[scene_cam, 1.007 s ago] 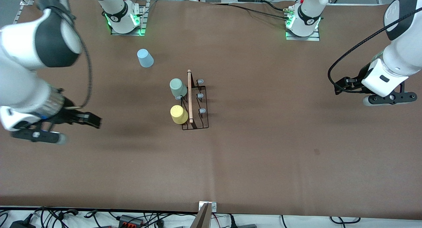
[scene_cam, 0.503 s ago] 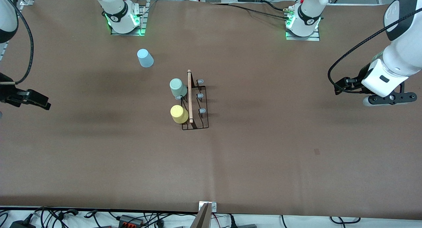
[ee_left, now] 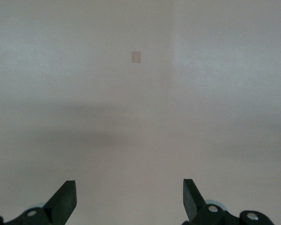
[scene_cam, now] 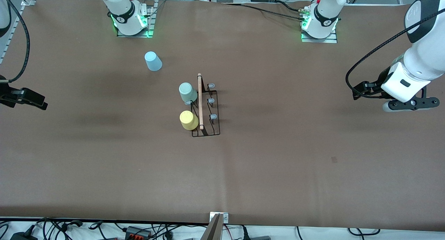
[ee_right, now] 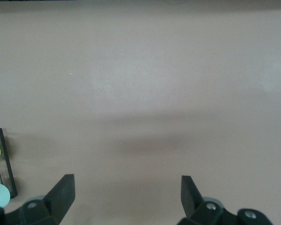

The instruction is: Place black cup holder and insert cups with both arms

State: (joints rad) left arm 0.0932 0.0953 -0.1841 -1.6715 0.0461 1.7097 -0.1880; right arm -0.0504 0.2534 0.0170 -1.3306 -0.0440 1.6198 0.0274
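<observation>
Where thin wire rack (scene_cam: 205,109) stands, smooth tumblers (scene_cam: 188,120) cap pegs.

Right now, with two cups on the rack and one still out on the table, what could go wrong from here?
The light blue cup stands apart from the black cup holder, so a careless grasp might tip it. Its likely peg sits between the mint green cup and the yellow cup; crowding could knock either loose. Both the right end effector and the left end effector are open, far from the rack.

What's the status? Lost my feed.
Left gripper and right gripper open, empty, at table ends. Mint cup and yellow cup on rack; blue cup on table. Nothing obstructing.
</observation>
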